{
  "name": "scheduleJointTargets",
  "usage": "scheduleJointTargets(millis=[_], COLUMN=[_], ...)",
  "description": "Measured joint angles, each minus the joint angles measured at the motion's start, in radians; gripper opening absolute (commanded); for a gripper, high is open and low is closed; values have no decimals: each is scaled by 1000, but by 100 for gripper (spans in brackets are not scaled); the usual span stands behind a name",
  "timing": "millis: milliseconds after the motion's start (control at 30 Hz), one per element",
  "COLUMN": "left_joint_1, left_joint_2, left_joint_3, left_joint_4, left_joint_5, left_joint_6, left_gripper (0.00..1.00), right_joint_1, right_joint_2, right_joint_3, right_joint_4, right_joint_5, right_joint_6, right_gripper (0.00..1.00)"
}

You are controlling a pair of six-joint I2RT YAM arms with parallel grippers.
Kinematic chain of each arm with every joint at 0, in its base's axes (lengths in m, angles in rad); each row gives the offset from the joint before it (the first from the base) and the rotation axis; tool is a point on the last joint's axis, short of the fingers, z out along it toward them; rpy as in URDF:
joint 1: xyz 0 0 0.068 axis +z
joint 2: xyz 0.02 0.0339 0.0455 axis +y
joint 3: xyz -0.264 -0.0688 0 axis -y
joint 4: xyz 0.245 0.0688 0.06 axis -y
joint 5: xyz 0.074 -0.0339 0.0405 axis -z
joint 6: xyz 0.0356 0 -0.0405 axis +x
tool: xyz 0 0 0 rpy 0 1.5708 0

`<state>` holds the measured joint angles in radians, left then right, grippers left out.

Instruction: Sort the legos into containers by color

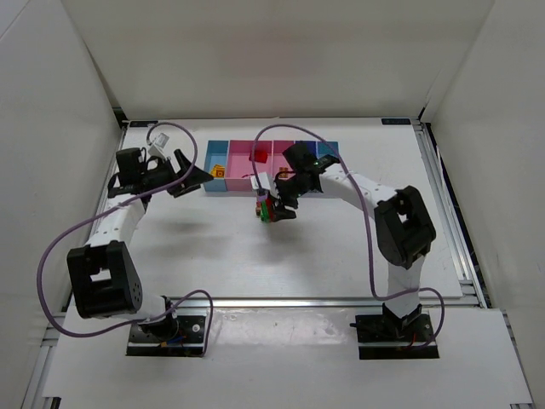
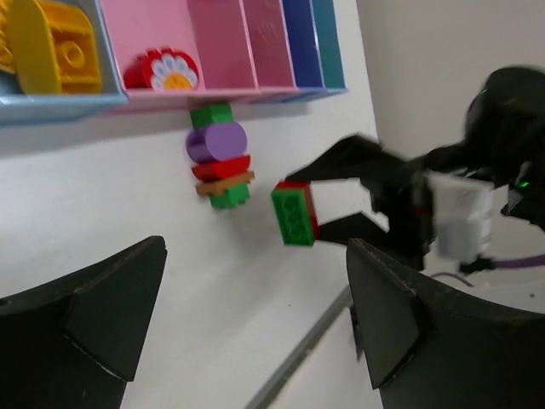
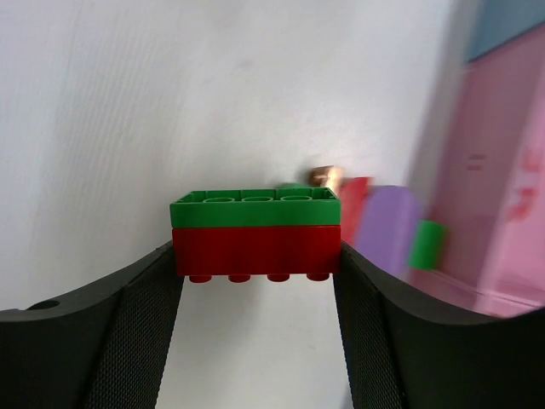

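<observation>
Right wrist camera gives me the clearest look: the right gripper (image 1: pixel 274 207) is clamped on a stacked pair (image 3: pixel 254 237), a green brick clicked onto a red one, with a finger pressing each short end. I see the pair in front of the tray (image 1: pixel 223 188), near its pink sections and not over any of them. Just beside it, between the pair and the tray's front wall, a small pile (image 2: pixel 220 160) of green, purple, red and orange pieces lies on the table (image 1: pixel 341 256). The pile's far green piece sits close against that wall. Inside the tray, a yellow brick (image 2: pixel 58 53) sits in the light blue end section and a red flower piece (image 2: pixel 162 71) in the pink section next to it. My left gripper (image 1: pixel 191 177) hovers by that light blue end, fingers spread wide, holding nothing.
</observation>
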<state>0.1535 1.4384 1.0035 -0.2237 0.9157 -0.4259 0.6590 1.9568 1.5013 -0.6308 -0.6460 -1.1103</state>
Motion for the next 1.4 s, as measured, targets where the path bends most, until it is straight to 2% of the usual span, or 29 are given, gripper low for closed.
scheduleJointTargets(millis=[200, 400, 567, 1100, 1333, 1400], left_joint_1=[-13, -54, -91, -219, -258, -265], left_joint_2=[-68, -77, -67, 84, 93, 93], left_joint_3=[-121, -130, -115, 16, 43, 45], left_joint_4=[101, 137, 145, 186, 156, 150], left_joint_5=[86, 101, 101, 96, 94, 94], left_joint_6=[-118, -159, -173, -195, -158, -151], left_gripper=[89, 84, 80, 85, 84, 79], right_joint_1=[-3, -2, 4, 73, 83, 83], right_joint_2=[-96, -97, -97, -97, -97, -97], right_joint_3=[37, 112, 115, 142, 171, 176], right_joint_4=[123, 178, 202, 230, 236, 238], right_joint_5=[26, 72, 96, 84, 82, 81], right_joint_6=[204, 412, 510, 553, 545, 542], right_gripper=[44, 43, 43, 43, 43, 43])
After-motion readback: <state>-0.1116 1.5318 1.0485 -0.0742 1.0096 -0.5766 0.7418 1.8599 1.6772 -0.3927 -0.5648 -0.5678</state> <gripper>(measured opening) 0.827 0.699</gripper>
